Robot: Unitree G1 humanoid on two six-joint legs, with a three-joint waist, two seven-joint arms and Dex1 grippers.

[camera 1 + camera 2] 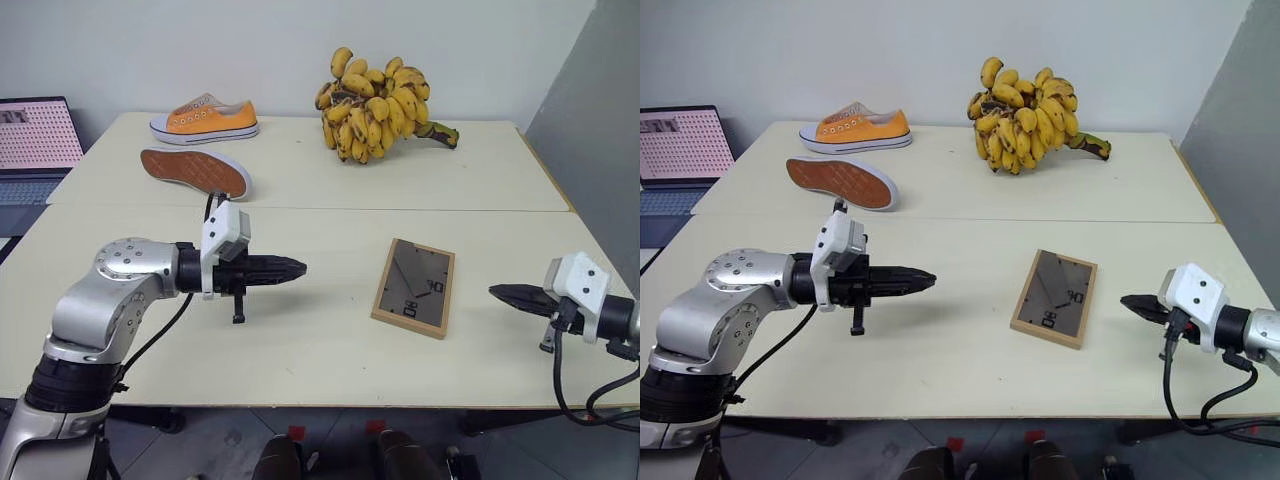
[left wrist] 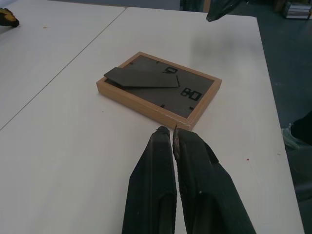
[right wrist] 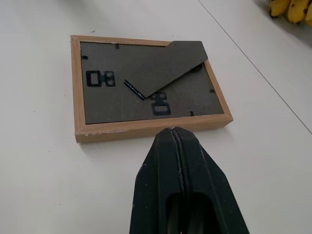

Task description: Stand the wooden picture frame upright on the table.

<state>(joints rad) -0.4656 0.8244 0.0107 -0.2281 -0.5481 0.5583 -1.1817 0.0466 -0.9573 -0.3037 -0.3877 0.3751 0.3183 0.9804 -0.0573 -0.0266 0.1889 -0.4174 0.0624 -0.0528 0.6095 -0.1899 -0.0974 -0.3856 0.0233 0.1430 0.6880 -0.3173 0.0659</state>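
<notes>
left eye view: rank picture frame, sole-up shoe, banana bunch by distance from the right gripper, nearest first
From the right gripper, shut, at the table's right side:
1. wooden picture frame, lying back-up just to its left, not touched.
2. banana bunch, far edge of the table, beyond the frame.
3. sole-up shoe, far left, past the left gripper.

The picture frame (image 1: 414, 287) lies face down on the near desk (image 1: 300, 340), between the two end effectors. Behind it, on the far desk (image 1: 290, 170), sit two shoes (image 1: 205, 118) to the left and bananas (image 1: 375, 105) to the right.
</notes>
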